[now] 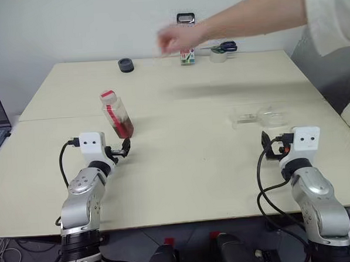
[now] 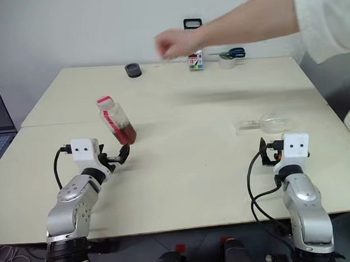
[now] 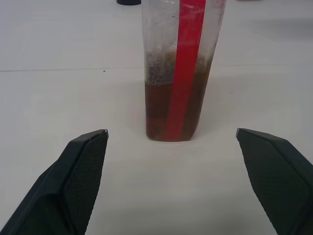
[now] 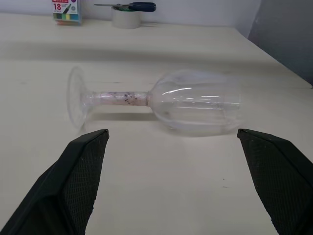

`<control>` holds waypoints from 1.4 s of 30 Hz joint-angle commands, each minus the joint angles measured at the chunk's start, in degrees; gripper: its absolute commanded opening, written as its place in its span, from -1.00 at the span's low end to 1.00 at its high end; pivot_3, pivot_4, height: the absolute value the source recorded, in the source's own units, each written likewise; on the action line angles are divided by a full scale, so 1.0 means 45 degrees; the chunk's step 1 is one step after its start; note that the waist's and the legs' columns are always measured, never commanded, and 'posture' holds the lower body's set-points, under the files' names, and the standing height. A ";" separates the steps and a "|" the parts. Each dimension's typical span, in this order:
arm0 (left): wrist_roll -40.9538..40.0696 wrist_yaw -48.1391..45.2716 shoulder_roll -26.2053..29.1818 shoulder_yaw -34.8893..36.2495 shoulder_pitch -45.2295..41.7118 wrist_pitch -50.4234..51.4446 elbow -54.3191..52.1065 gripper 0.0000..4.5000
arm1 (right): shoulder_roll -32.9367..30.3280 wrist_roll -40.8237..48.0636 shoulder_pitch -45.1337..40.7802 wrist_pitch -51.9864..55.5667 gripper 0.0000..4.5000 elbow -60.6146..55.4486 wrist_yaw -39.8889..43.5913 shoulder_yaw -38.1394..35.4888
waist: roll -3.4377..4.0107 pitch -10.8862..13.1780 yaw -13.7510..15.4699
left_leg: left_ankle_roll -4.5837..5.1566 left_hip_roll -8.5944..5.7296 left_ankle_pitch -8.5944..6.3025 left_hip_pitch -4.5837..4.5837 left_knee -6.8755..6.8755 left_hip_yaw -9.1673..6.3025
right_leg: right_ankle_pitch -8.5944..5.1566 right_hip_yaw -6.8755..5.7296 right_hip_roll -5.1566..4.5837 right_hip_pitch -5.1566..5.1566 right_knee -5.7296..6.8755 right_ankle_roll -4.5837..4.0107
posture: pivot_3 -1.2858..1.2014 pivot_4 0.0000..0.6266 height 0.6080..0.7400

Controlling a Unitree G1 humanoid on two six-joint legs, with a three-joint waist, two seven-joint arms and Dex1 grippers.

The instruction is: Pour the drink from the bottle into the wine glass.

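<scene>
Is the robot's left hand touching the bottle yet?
Apart. In the left wrist view, both open fingers stand wide of the bottle, with bare table showing between each finger and it.

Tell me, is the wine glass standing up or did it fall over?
Fallen over. The wine glass lies on its side on the table, stem level, foot on edge.

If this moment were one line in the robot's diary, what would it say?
bottle: standing, capped, part full, ahead of open left gripper | wine glass: lying on its side before open right gripper | person's hand: over table's far edge | pouring: not begun
</scene>
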 commanded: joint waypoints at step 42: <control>0.0039 0.0340 -0.0240 -0.0030 -0.1552 -0.0307 0.0169 0.99 | -0.4122 0.9036 -0.5511 0.4166 1.00 -0.1216 0.6804 0.0284 | 0.0006 0.0022 0.0048 | 0.0057 -0.0005 -0.0031 -0.0063 0.0015 -0.0028 | 0.0009 -0.0039 -0.0013 -0.0007 -0.0050 0.0004 | 0.03 -0.52 1.00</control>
